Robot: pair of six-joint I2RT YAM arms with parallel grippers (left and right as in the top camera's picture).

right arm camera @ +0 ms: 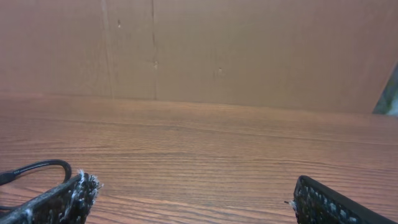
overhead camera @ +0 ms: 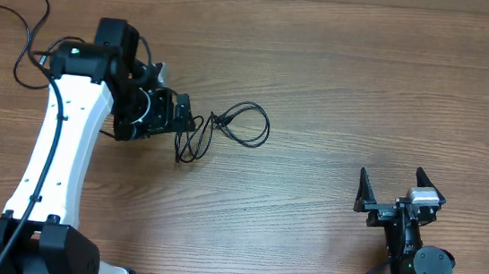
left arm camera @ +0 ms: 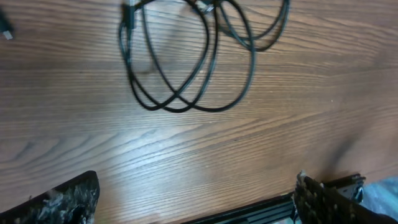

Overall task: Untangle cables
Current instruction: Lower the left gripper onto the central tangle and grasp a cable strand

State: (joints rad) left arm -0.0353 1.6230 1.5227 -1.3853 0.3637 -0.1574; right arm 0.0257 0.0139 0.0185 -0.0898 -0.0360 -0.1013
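Left jaws: released, empty, the nearer pair; cables (overhead camera: 214, 121): loose black loops on surface (overhead camera: 339, 92), just beside those jaws at their 3 o'clock, long axis 9-to-3; right jaws: released, empty, well apart at 3 o'clock.

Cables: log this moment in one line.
cables: overlapping loops on table, ungrasped | left gripper: open, beside cables | right gripper: open, far off

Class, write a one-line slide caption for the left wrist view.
Left gripper, jaws open, hovers above looped black cables lying on the wooden table.
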